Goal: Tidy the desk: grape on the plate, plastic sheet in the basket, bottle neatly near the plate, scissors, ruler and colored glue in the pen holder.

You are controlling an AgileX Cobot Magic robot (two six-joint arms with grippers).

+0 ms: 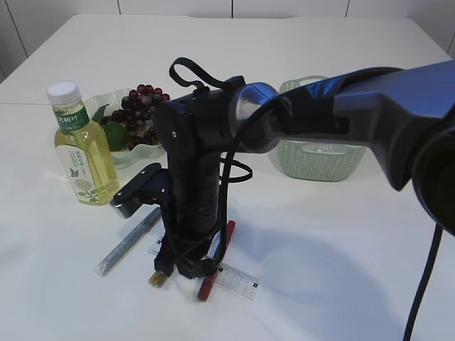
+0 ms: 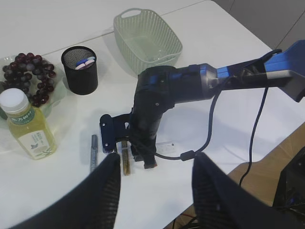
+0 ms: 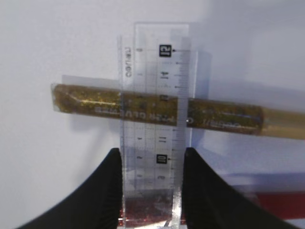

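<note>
My right gripper [image 3: 151, 155] points straight down, its jaws closed against both long edges of the clear ruler [image 3: 155, 95]. The ruler lies flat across a gold glitter glue [image 3: 95, 102] and over a red glue [image 3: 281, 202]. In the exterior view the gripper [image 1: 178, 266] sits between the gold glue [image 1: 158, 278] and the red glue [image 1: 217, 263], with a silver glue [image 1: 128, 241] to the left. My left gripper [image 2: 156, 157] hangs open and empty, high above the table edge. The grape [image 1: 138, 114] lies on the plate [image 1: 106, 99], the bottle [image 1: 79, 145] upright beside it. The plastic sheet is out of view.
The black pen holder [image 2: 80, 71] stands behind the glues with blue and white handles [image 2: 85, 62] in it. The green basket [image 2: 147, 40] sits at the back right. The right arm [image 1: 341, 114] reaches in across the table from the right.
</note>
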